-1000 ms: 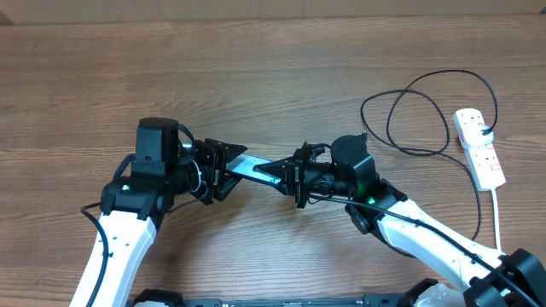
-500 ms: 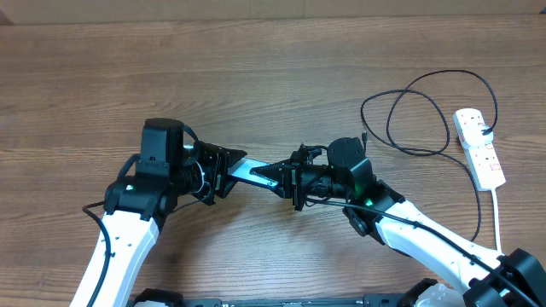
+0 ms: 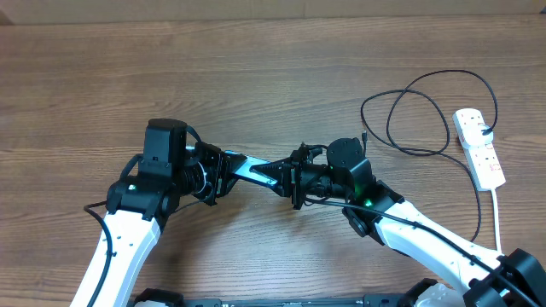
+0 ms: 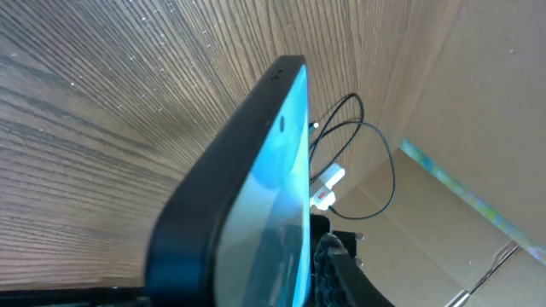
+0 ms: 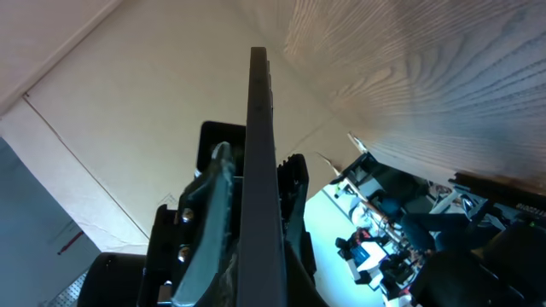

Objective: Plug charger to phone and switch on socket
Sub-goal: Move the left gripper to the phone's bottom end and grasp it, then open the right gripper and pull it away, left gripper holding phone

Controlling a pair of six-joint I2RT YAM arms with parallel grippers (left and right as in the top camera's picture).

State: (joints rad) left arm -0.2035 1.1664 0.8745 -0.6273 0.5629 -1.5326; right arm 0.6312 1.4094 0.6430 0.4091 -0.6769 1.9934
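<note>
At frame centre the phone (image 3: 253,169) bridges both grippers: the right gripper (image 3: 280,176) clamps one end, while the left gripper (image 3: 227,164) surrounds the other, grip unclear.

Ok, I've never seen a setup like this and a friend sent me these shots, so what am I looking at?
It is a robot with a left arm and a right arm at a wooden table, each ending in a two-finger gripper. One picture comes from a camera above the table. The other two come from cameras on the wrists, hence the odd close-ups. Between the arms, held face up, is a phone with a light blue screen. The right gripper is shut on one end. The left gripper has its jaws either side of the other end, but I cannot tell whether they grip. Off to the right lie a looped thin black charger cable and a white power strip with its thick white cord.
</note>
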